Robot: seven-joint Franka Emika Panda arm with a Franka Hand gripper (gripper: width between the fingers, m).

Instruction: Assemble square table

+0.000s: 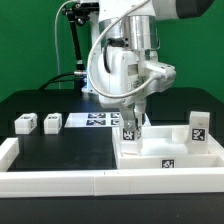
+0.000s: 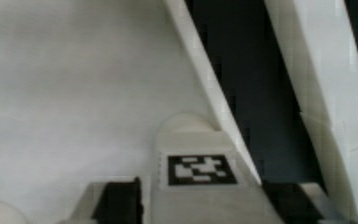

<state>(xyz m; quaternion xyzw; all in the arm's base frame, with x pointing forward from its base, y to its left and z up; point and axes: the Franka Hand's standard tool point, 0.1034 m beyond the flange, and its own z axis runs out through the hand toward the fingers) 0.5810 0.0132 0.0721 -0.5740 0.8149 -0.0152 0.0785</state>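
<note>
Nearest, behind the long low white barrier wall (image 1: 60,178), the large smooth white plastic square slab (image 1: 175,146) with raised rim lies at right, the gripper (image 1: 131,125) clamped on a small white marker-tagged leg block (image 2: 197,150) over it, a second block (image 1: 24,123) and a third block (image 1: 51,122) far left.

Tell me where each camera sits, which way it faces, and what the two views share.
Exterior view: off the arm, facing it across the barrier wall and black table; shows the arm and gripper above the square tabletop.
Wrist view: on the wrist, looking down past the gripper; its dark fingers flank a tagged leg block.
Shared: the gripper, that leg block, the square tabletop.
</note>
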